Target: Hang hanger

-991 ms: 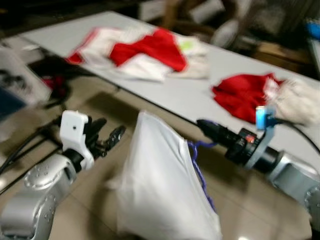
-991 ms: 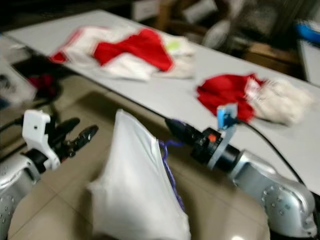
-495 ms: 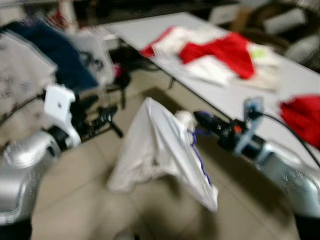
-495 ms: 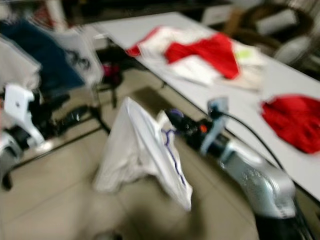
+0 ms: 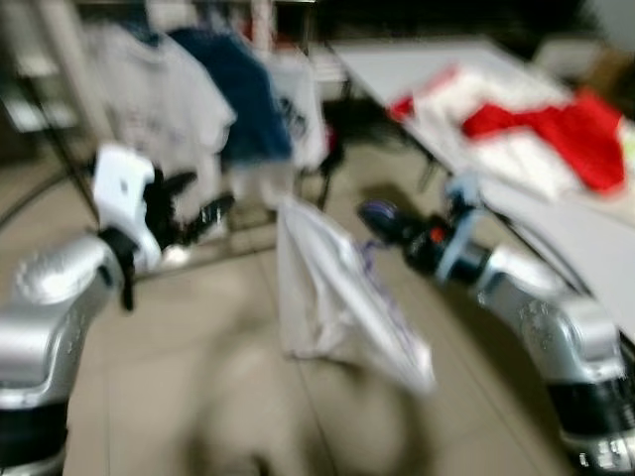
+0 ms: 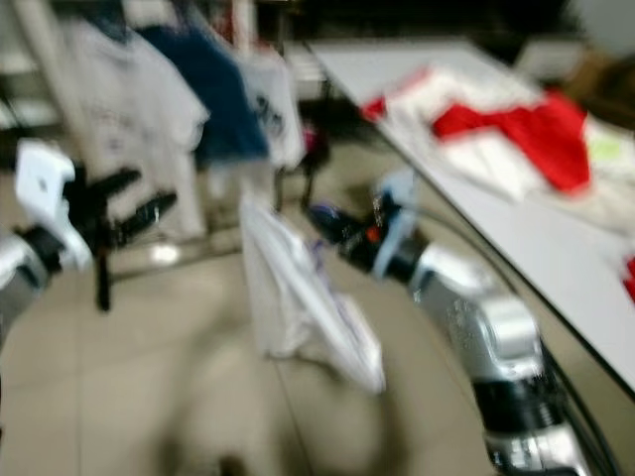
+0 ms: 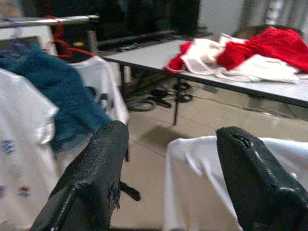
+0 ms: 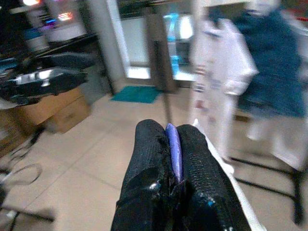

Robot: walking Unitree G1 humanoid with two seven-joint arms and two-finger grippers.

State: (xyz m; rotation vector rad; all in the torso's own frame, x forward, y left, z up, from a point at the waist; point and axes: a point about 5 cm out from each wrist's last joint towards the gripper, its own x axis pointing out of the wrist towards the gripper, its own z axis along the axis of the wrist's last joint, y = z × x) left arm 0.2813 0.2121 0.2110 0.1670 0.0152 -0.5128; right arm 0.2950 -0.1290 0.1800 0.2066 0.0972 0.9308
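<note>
Right gripper [image 8: 174, 144] clamped on purple hanger [image 8: 173, 150], white garment [image 5: 337, 293] dangling from it over the floor. Left gripper [image 7: 168, 159] spread wide, holding nothing, out front. Clothes rack [image 5: 213, 109] with hung shirts ahead; table [image 5: 585, 233] to the right. Head views blurred.

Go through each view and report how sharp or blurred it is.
Left and right eye views: heavy motion smear, the white garment and table edges soft. Left wrist view: fairly sharp on the left gripper fingers, background mildly soft. Right wrist view: the purple hanger pinched in the right gripper is clear, the hanging clothes blurred.
</note>
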